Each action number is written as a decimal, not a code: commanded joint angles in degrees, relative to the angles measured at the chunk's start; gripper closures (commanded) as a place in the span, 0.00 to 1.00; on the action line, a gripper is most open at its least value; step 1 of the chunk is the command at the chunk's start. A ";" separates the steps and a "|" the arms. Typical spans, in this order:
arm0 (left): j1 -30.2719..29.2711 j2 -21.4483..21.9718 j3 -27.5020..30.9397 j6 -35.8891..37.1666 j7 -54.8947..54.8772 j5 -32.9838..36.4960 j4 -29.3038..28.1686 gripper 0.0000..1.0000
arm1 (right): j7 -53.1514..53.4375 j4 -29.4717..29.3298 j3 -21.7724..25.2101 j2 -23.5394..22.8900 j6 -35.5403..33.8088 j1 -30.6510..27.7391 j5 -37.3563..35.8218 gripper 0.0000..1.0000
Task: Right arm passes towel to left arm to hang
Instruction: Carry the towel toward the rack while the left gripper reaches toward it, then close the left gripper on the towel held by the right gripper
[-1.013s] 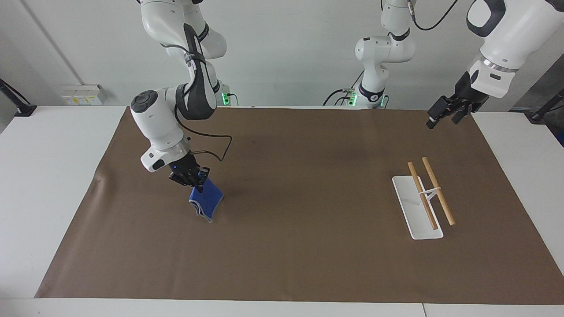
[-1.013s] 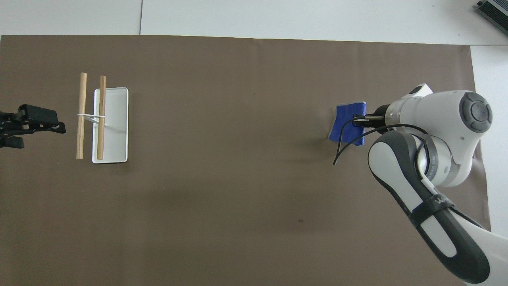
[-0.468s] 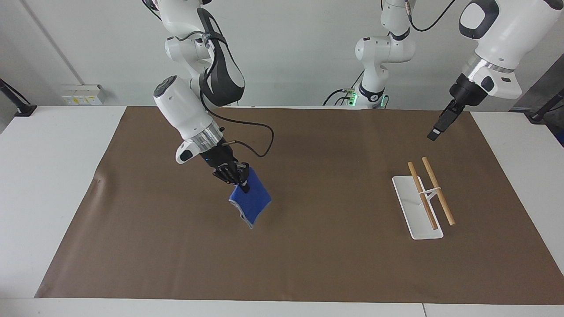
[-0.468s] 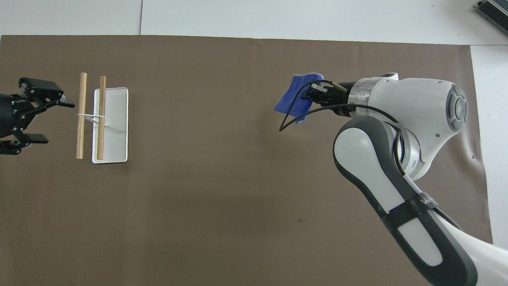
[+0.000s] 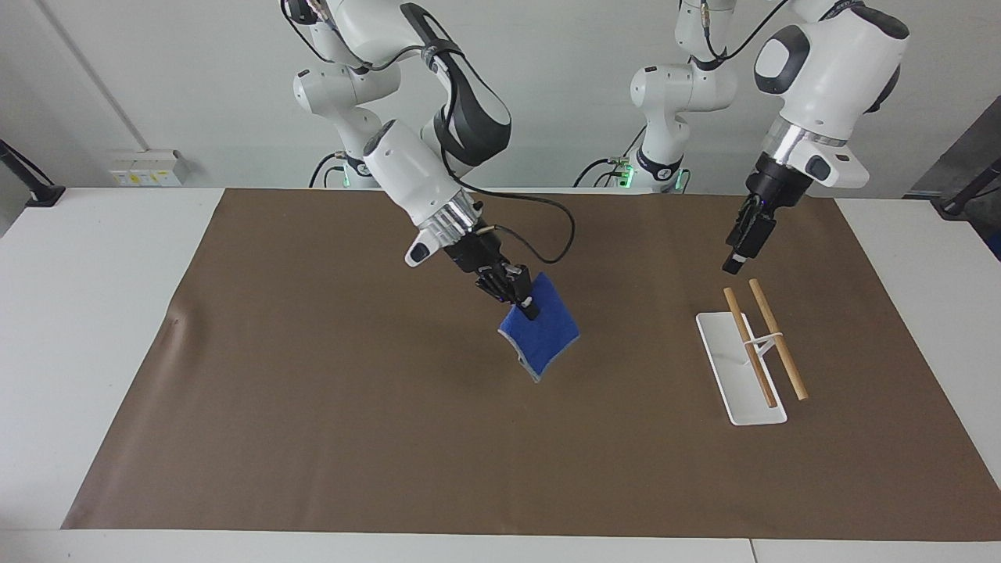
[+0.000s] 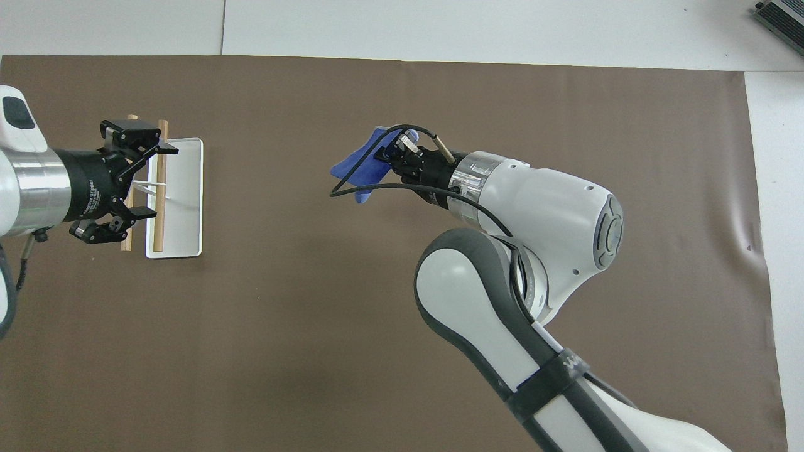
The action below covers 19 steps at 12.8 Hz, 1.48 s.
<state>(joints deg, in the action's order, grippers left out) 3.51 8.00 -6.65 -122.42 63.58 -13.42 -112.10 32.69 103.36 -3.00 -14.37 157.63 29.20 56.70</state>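
Both arms raised: right claw [image 5: 522,299] pinching towel [image 5: 541,335], left claw [image 6: 135,182] spread.

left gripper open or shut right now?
Open. The left arm's black two-finger gripper hovers over the wooden-rod towel rack, fingertips plainly spread apart, holding nothing.

The towel [image 5: 541,334], pinched in the right gripper [image 5: 522,302], has been carried from the right arm's end toward mid-mat; the left gripper [image 5: 735,259], jaws spread, has been swung over the rack [image 5: 747,367].
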 commanded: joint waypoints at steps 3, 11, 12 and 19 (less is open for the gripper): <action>0.18 1.40 -4.75 -11.93 7.91 -1.26 -8.29 0.00 | 6.07 -5.44 0.02 -2.06 2.33 3.85 17.18 1.00; 0.36 -0.35 -7.94 -20.93 20.70 -1.17 -9.02 0.00 | 7.03 -6.59 -0.60 -2.50 7.17 8.77 21.96 1.00; 0.44 -0.53 -8.11 -21.46 20.79 -1.17 -9.01 0.00 | 7.03 -6.59 -0.60 -2.50 7.26 8.77 21.96 1.00; 0.44 -1.32 -8.29 -22.69 21.05 -1.17 -9.01 0.25 | 6.95 -6.59 -0.69 -2.50 7.26 8.77 21.96 1.00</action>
<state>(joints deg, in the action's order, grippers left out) 3.55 6.66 -14.92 -143.91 83.98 -13.70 -120.59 39.32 98.27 -3.13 -15.87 163.60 38.33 77.46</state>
